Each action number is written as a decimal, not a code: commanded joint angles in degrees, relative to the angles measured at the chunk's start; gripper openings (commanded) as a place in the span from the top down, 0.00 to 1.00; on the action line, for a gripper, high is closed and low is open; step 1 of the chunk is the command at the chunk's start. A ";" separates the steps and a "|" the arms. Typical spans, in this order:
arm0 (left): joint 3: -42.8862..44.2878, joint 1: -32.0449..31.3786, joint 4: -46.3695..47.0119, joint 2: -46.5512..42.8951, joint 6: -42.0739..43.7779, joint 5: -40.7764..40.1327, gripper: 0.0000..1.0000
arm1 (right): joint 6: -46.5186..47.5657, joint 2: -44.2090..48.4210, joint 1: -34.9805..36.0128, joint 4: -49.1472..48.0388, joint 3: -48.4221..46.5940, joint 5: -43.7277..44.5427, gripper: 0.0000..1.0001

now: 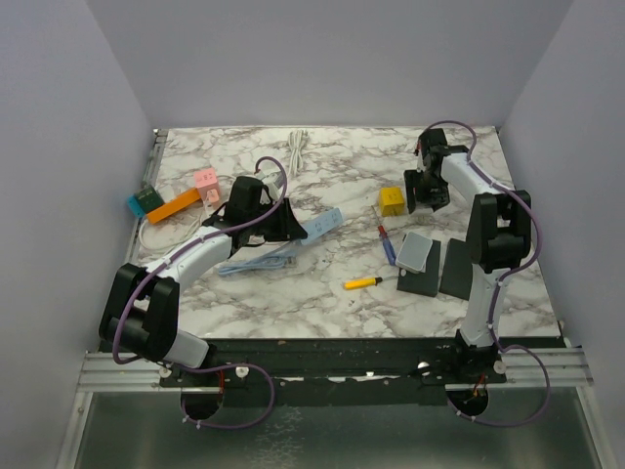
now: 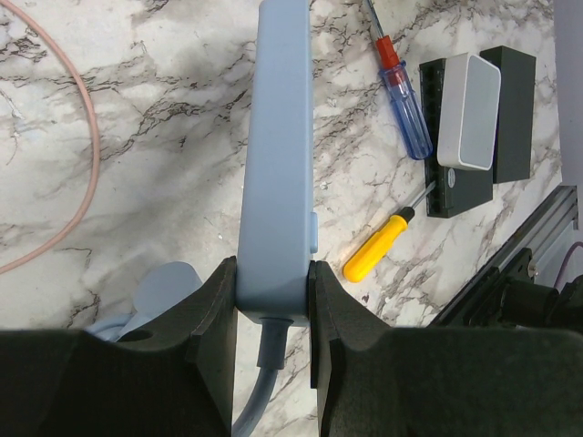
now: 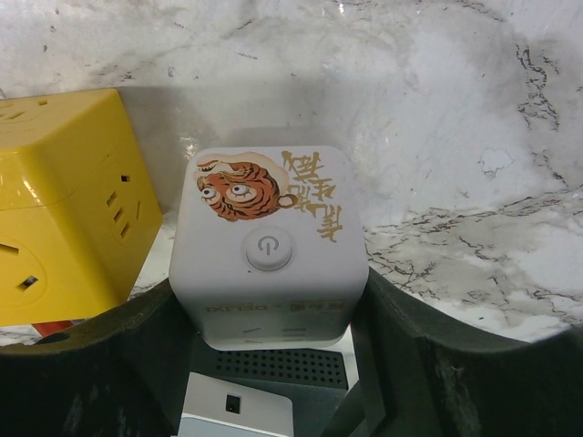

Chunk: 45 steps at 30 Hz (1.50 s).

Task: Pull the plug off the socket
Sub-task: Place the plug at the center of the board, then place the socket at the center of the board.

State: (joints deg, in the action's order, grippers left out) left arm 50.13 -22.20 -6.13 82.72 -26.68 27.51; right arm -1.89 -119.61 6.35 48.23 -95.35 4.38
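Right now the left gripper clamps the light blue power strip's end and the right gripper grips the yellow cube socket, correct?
No. The right gripper is opening around the white tiger-sticker cube; the yellow cube socket sits beside it, outside its grasp, per the right wrist view. The left gripper does clamp the light blue power strip at its end.

Power sign on white cube point(image 3: 301, 282)
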 commanded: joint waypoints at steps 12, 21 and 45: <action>-0.11 0.22 1.53 -0.78 0.68 -0.93 1.00 | -0.67 5.97 -0.35 -3.24 4.32 0.62 0.20; -2.56 0.07 10.44 -2.12 -7.78 -7.14 1.00 | -4.66 19.28 -0.33 -11.49 14.04 0.00 0.20; 13.95 -17.46 44.03 30.02 -37.20 -41.35 1.00 | -10.98 46.18 -0.28 -24.04 31.62 -16.40 0.21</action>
State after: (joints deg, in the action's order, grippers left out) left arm 58.59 -38.11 28.29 106.76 -57.95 -4.51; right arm -12.05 -76.01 6.35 26.59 -64.90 -8.47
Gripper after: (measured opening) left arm 0.313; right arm 0.788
